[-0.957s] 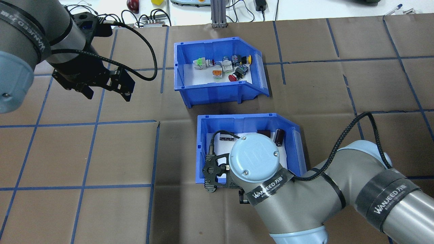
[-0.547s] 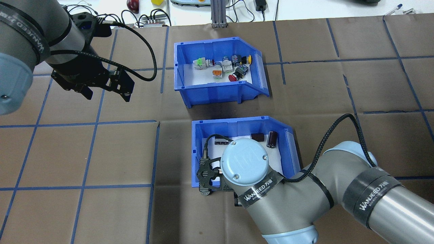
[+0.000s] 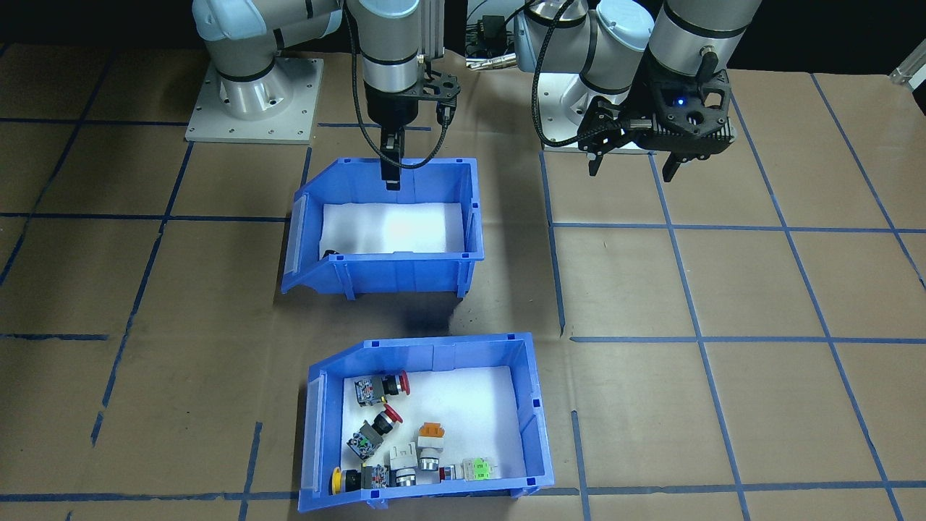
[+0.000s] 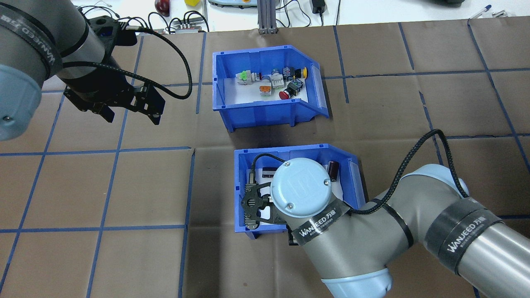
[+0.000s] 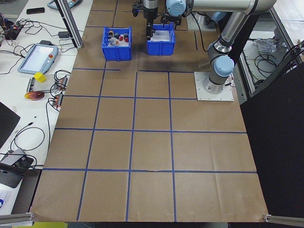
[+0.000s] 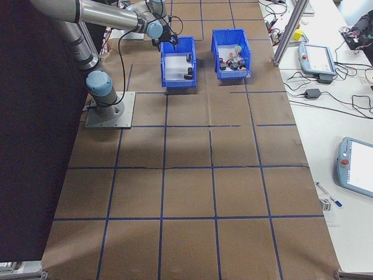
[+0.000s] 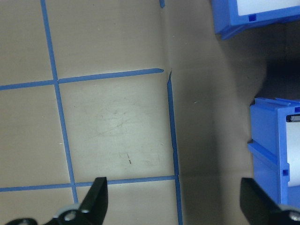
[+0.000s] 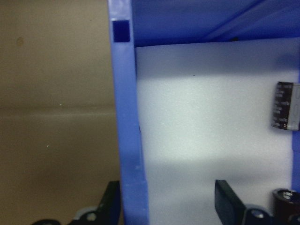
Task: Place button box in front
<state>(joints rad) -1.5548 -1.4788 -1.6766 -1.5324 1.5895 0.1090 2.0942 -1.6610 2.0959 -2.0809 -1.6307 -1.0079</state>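
Observation:
The button box (image 4: 256, 114) (image 3: 539, 412) is a blue bin with a white foam floor and several coloured push buttons (image 4: 285, 94), standing on the side far from the robot. The other blue bin (image 4: 290, 151) (image 3: 398, 271), holding dark cylinders (image 4: 333, 169), stands between it and the robot. My right gripper (image 3: 391, 177) (image 8: 164, 206) is open astride this bin's robot-side wall. One finger is outside against the wall, the other over the foam and apart from it. My left gripper (image 4: 132, 118) (image 3: 631, 174) (image 7: 176, 199) hangs open and empty over bare table, left of both bins.
Brown table covering (image 4: 145, 190) with a blue tape grid spreads around the bins. Cables and small gear (image 4: 182, 22) lie beyond the table's far edge. The arm bases (image 3: 253, 101) stand on the robot's side of the table.
The cylinder bin has shifted left and slightly toward the robot, mostly in the first half second, and my right gripper has risen a little. The button box and the left arm have stayed put.

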